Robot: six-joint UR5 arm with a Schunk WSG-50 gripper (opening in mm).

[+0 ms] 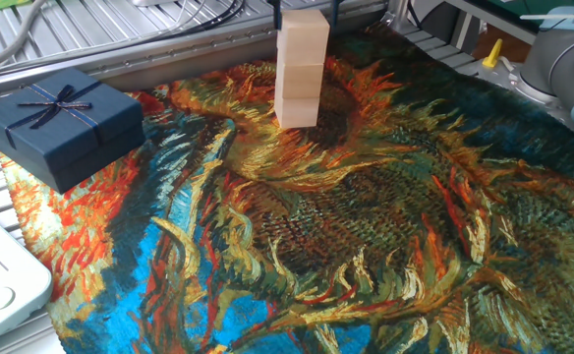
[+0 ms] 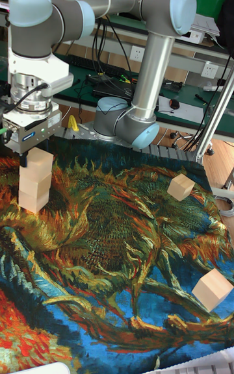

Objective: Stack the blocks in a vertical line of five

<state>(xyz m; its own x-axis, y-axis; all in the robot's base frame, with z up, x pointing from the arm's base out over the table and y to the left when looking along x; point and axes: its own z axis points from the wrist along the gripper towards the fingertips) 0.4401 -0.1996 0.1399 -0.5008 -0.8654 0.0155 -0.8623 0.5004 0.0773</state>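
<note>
A stack of three wooden blocks (image 1: 299,69) stands on the painted cloth (image 1: 366,216) at about 12 o'clock in the fixed view, near the far edge. In the tall fixed view the same stack (image 2: 36,181) sits at about 9 o'clock. The blocks are pale beige cubes with smooth, plain faces and no paint. They sit one on top of another, a little bit turned from each other, so the edges do not line up just right.

The gripper (image 2: 26,153) hangs right over the top block. Its dark fingers (image 1: 275,12) show on both sides of the top block at the top edge of the fixed view. I cannot tell if the fingers are squeezing the block or are spread a little away from it.

Two more blocks lie apart from the stack. One loose block (image 2: 181,187) sits tilted at about 3 o'clock in the tall fixed view. Another loose block (image 2: 212,289) sits at about 4 o'clock, near the edge of the cloth.

A dark blue gift box (image 1: 59,123) with a ribbon bow sits at about 9 o'clock in the fixed view, well apart from the stack. The cloth has swirly orange, yellow, green and blue flower shapes.
</note>
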